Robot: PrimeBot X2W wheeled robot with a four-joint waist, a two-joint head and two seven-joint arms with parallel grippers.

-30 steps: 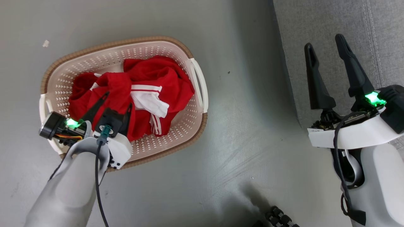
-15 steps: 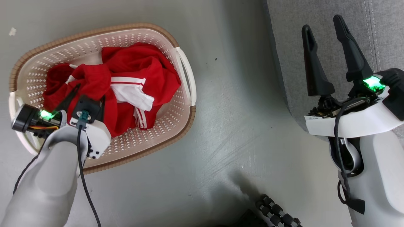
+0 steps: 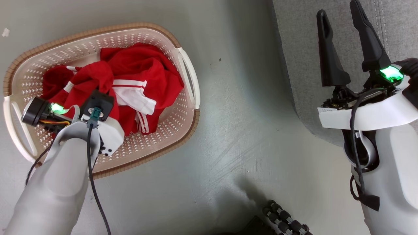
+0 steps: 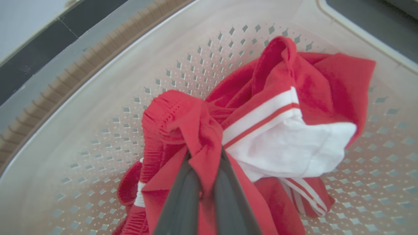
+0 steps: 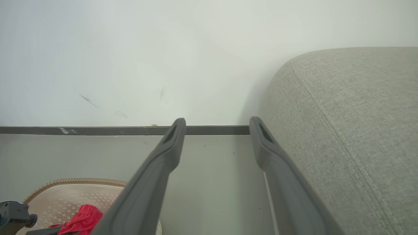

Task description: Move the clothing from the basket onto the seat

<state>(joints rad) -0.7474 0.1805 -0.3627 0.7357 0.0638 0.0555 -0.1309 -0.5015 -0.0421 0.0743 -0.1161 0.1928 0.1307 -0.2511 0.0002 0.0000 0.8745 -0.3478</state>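
The cream basket (image 3: 98,29) stands on the floor at the left and holds the red clothing (image 3: 143,68) with white bands. My left gripper (image 3: 94,96) reaches down into the pile. In the left wrist view its fingers (image 4: 183,195) are shut on a bunched red fold of the clothing (image 4: 313,75), which is still down inside the perforated basket. My right gripper (image 3: 338,9) stands open and empty over the front edge of the grey seat (image 3: 300,49). In the right wrist view the right gripper (image 5: 217,122) hovers beside the seat (image 5: 359,130), with the basket (image 5: 75,195) and clothing (image 5: 81,215) low at the left.
Grey floor (image 3: 245,114) lies between basket and seat. A pale wall with a dark baseboard (image 5: 98,130) runs behind them. A black ribbed part (image 3: 287,218) shows at the bottom edge of the head view.
My left gripper has gone from open to shut on a red fold, which now bunches up between its fingers. The head camera shifted slightly. The right gripper stays open.
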